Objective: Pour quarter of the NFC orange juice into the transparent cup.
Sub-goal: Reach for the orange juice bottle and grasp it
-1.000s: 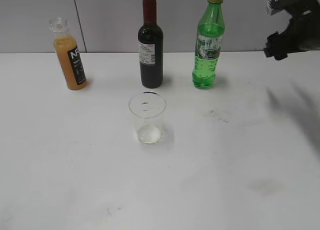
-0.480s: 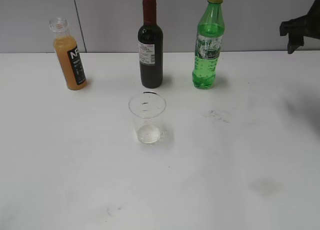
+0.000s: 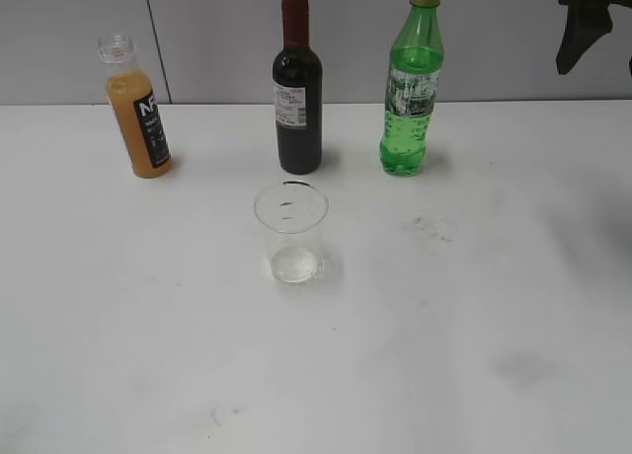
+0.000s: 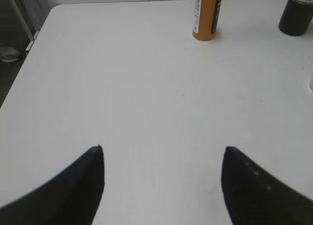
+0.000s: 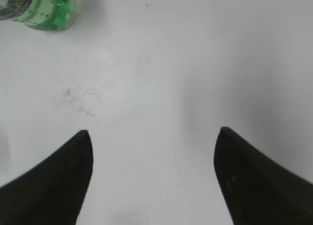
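Left wrist view first: we see the left end effector [image 4: 164, 159] spread wide, holding nothing, above bare worktop [image 4: 146, 88], with the NFC orange juice [image 4: 207, 14] standing far ahead, top cut off. Exterior view: juice at far left, transparent cup [image 3: 291, 233] centre, wine bottle [image 3: 297, 84], green soda bottle [image 3: 412, 84]. The right end effector [image 5: 154, 149] is parted and empty too; since a second ago it has climbed to the top right corner, mostly cropped.
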{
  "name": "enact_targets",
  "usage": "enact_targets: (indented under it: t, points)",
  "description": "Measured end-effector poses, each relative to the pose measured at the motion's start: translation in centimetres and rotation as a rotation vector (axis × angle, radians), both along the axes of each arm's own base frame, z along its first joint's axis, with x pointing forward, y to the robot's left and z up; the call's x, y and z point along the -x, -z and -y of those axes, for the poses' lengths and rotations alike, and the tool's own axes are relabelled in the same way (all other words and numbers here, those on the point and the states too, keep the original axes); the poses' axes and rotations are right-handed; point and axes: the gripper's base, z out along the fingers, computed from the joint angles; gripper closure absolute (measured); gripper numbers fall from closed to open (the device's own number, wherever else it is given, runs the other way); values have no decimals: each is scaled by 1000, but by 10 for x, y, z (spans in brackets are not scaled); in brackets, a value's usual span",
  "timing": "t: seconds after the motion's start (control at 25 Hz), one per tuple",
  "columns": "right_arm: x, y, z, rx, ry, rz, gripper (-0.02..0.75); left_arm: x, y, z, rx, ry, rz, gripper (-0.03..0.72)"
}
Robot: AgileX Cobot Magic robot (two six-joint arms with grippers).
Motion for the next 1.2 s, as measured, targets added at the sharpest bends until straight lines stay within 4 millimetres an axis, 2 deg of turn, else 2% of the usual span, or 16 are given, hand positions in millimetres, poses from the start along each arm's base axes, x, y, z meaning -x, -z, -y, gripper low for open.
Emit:
enact_targets:
  t: [0.2,0.32,0.88,1.04,1.2]
  points:
    - [13,-19,-7,-94,-6,28,147,0,0,0,0,0,0,119]
    - [30,-29,-6,-114,-7,40,148,0,0,0,0,0,0,119]
    - [173,-65,8,-129,-13,145,148,0,0,0,0,0,0,119]
    - [210,-63,12,-115,-52,181,148,0,0,0,0,0,0,119]
    - [254,-48,17,-101,-90,207,148,0,0,0,0,0,0,119]
